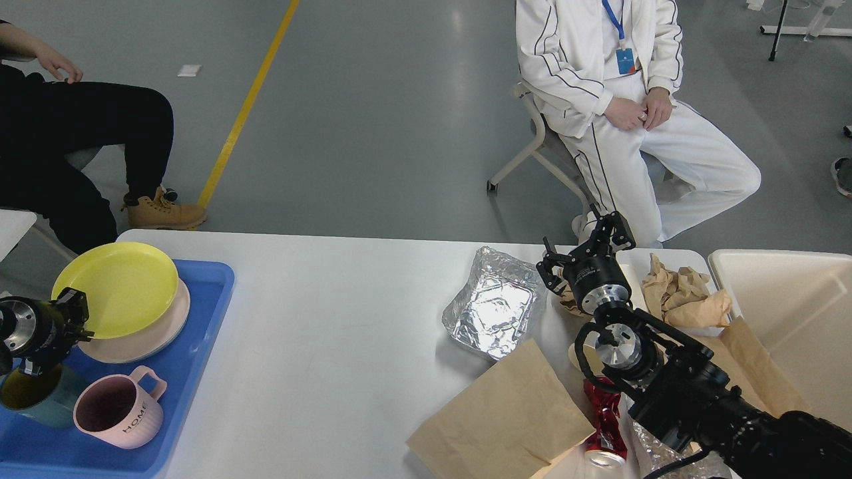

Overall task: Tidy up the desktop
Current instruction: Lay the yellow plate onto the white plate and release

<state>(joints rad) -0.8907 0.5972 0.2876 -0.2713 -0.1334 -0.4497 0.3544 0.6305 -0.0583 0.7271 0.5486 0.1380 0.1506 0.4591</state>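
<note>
While the robot's left hand (pixel 78 313) pinches the near rim of the yellow plate (pixel 114 287), that plate hangs in the air above a pale plate (pixel 154 330) in the blue tray (pixel 200 319) at the left edge of the white surface (pixel 333 332). Two mugs, one pink (pixel 116 407) and one teal (pixel 33 392), stand in the tray's near part. Over by the right edge, the right hand (pixel 586 249) hangs with its fingers spread apart, between a foil tray (pixel 492 309) and crumpled brown paper (pixel 685 293).

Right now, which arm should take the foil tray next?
Right. The right gripper hovers open just beside the foil tray, near the cream bin. The left gripper is far off at the yellow plate.
</note>
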